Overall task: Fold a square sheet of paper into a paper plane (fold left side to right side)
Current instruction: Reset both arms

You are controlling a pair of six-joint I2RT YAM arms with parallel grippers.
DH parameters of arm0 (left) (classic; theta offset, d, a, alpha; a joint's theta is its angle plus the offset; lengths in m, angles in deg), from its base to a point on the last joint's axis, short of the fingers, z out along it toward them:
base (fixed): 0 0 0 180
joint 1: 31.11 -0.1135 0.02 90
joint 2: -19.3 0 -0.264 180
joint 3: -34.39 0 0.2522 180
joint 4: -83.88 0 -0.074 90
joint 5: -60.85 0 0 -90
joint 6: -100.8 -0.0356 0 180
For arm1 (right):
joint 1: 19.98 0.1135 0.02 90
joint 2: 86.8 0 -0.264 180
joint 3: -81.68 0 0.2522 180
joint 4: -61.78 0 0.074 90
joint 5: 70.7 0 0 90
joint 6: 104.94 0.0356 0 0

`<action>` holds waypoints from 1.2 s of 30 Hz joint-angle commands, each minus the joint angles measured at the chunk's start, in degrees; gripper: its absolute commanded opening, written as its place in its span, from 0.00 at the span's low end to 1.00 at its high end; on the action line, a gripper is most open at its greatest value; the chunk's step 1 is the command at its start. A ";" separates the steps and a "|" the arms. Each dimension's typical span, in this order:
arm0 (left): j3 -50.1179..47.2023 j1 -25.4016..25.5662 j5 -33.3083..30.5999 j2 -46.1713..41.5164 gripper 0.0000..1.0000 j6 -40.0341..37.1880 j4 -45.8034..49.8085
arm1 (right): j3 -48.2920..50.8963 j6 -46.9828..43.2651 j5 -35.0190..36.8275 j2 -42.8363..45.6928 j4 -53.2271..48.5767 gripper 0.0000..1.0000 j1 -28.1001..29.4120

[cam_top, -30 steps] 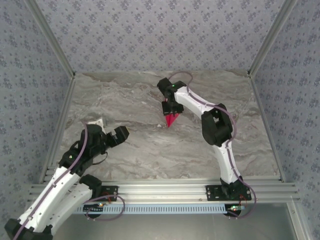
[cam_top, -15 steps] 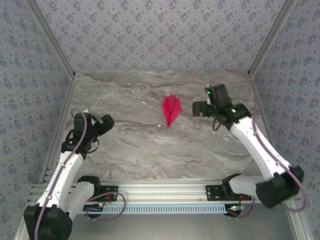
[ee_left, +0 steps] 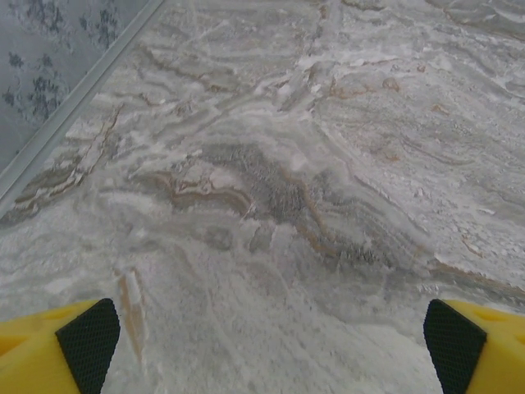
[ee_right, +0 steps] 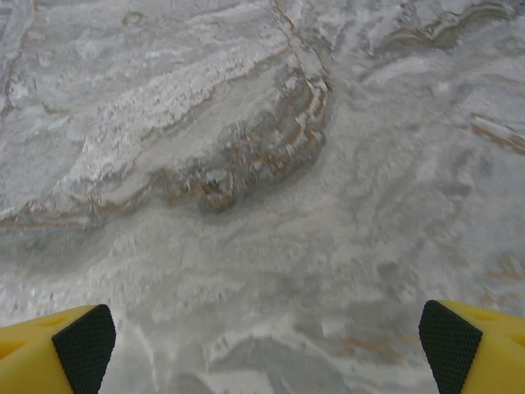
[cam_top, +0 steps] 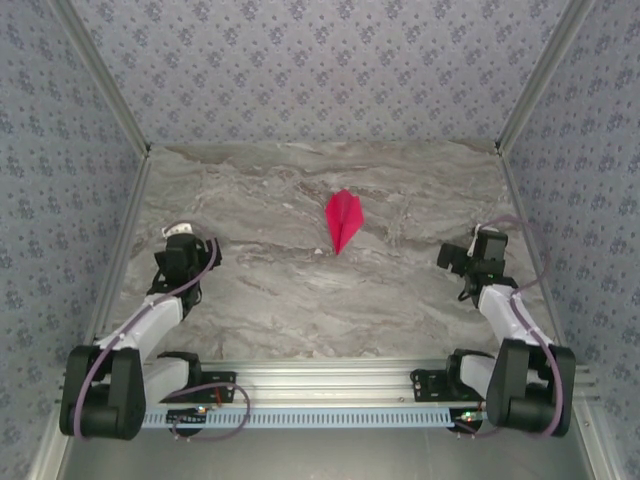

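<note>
Paper plane (cam_top: pixel 342 220) lies alone mid-desk (cam_top: pixel 300 290), nose toward the arm bases. Left tool (cam_top: pixel 188 252) and right tool (cam_top: pixel 468 256) gape released, empty, parked well clear of it. I'd say the folding's done.

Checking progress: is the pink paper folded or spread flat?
Folded: the paper plane is a narrow pointed dart on the table.

paper plane (cam_top: pixel 343 218) folds too small to tell, left gripper (ee_left: pixel 271 343) fingers cropped by bottom edge

left arm (cam_top: pixel 150 320), right arm (cam_top: pixel 510 315): jaws wide
</note>
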 commanded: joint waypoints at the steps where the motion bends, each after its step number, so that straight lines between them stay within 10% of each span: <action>1: -1.78 -0.37 -0.38 3.20 0.98 -3.69 -13.50 | 2.31 -0.92 -2.16 -3.68 17.80 1.00 -0.03; 20: -4.11 -5.13 13.09 23.99 0.98 -10.91 -45.07 | 3.93 -7.95 -7.10 -21.98 45.92 1.00 5.53; 36: 1.94 -7.68 17.84 24.18 0.98 -9.47 -33.04 | 3.76 -8.74 -1.27 -22.15 45.94 1.00 7.99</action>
